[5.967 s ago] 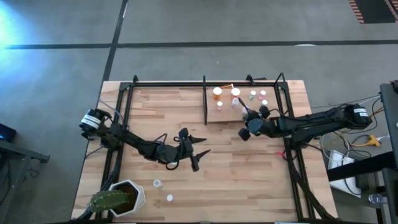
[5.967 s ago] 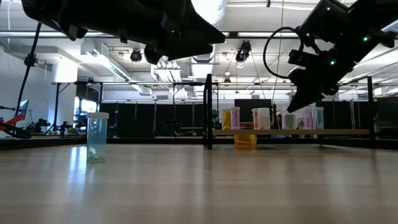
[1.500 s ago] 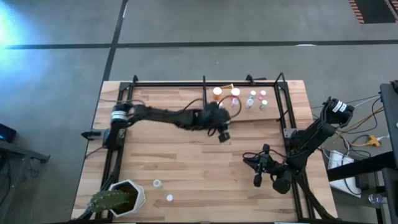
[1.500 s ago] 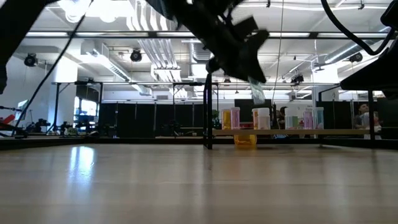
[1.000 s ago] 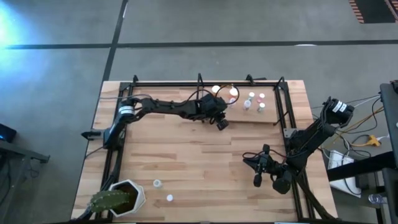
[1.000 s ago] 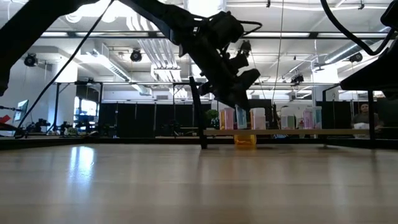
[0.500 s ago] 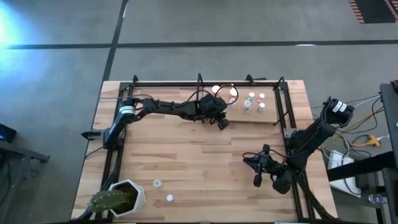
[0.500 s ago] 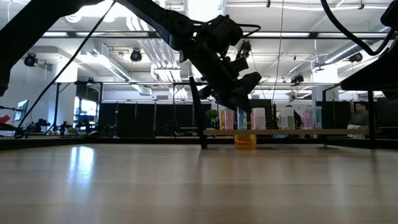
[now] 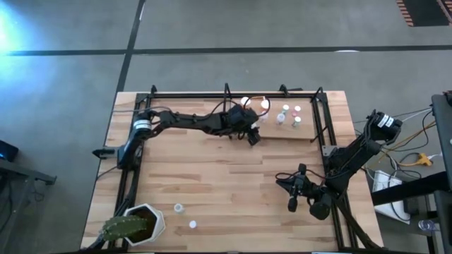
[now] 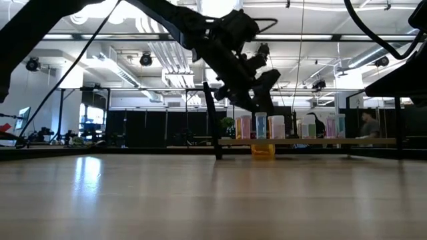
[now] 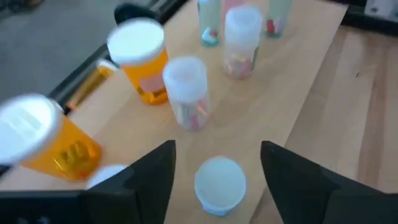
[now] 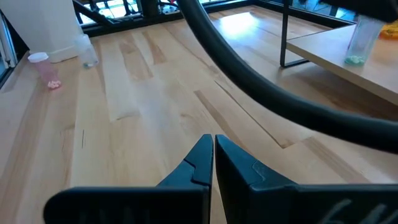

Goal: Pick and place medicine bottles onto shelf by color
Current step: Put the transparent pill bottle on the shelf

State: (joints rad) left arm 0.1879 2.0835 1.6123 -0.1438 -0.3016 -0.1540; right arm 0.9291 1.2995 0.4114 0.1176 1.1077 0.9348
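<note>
A bluish-topped bottle (image 11: 219, 185) stands upright on the shelf (image 11: 273, 93), between the spread fingers of the left tool (image 11: 217, 168), which is open and touches nothing. Just beyond it on the panel stand two clear bottles with white caps (image 11: 185, 92) and two orange bottles with white caps (image 11: 139, 60); a third orange one (image 11: 37, 138) sits nearer the shelf's edge. From above, the shelf (image 9: 282, 130) lies at the far right part of the surface (image 9: 212, 176), with the left tool (image 9: 248, 134) at its near left corner. Two small bottles (image 9: 185, 216) remain on the surface beside the cactus pot (image 9: 138, 224). The right tool (image 12: 212, 152) is closed and empty, hovering low over the near right of the surface.
</note>
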